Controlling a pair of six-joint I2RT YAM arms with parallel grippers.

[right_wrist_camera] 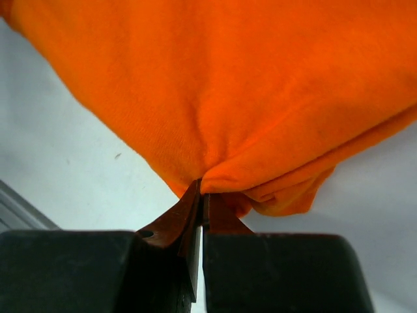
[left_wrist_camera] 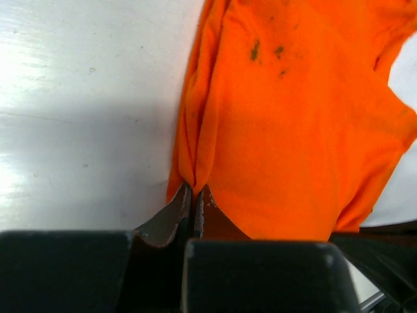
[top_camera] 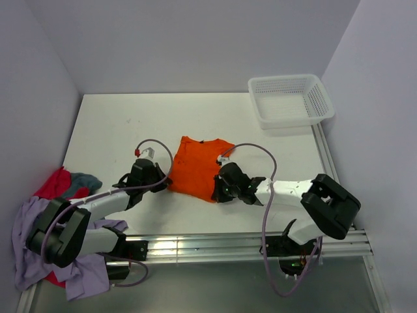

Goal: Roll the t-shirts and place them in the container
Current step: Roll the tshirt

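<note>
One t-shirt (top_camera: pixel 197 168) lies centre, basket (top_camera: pixel 290 102) behind right, shirt heap (top_camera: pixel 25 218) near left

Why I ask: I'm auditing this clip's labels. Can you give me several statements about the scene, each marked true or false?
1. The left gripper is shut on an edge of the orange t-shirt. True.
2. The right gripper is open, apart from the shirt. False: it is shut on the shirt's near edge, pinching a fold of fabric.
3. The orange t-shirt lies in the white basket. False: it lies on the table, and the basket stands apart at the far right corner.
4. The other shirts, lavender, red and grey-teal, are piled at the near left, beside the left arm. True.
</note>
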